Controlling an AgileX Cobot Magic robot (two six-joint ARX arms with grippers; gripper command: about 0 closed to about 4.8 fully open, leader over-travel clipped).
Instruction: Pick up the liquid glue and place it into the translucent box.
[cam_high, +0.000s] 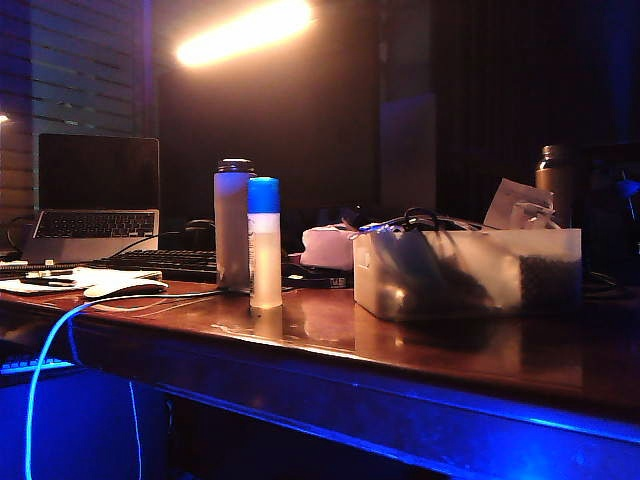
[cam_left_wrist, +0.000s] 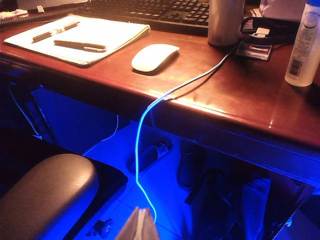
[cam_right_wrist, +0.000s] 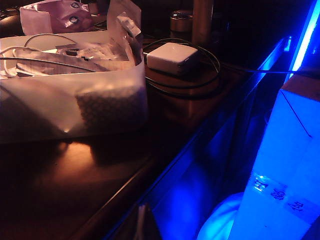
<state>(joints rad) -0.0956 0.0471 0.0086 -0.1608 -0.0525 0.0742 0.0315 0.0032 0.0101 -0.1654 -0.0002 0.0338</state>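
Observation:
The liquid glue (cam_high: 265, 245), a slim whitish tube with a blue cap, stands upright near the table's front edge, just in front of a taller pale flask (cam_high: 233, 225). It also shows in the left wrist view as the glue (cam_left_wrist: 302, 47). The translucent box (cam_high: 467, 272) sits to its right, holding dark cables and papers; the right wrist view shows the box (cam_right_wrist: 70, 105) close by. My left gripper (cam_left_wrist: 139, 225) hangs shut and empty above the level of the table top, far from the glue. My right gripper (cam_right_wrist: 142, 222) is shut too, by the table's front edge. Neither gripper appears in the exterior view.
A white mouse (cam_left_wrist: 155, 56), a notepad (cam_left_wrist: 82, 32) with pens, a keyboard (cam_left_wrist: 150, 10) and a laptop (cam_high: 95, 195) lie left of the flask. A glowing cable (cam_left_wrist: 145, 150) drops over the table edge. A white power adapter (cam_right_wrist: 171, 56) with coiled cord lies beside the box. A chair (cam_left_wrist: 45, 192) stands below.

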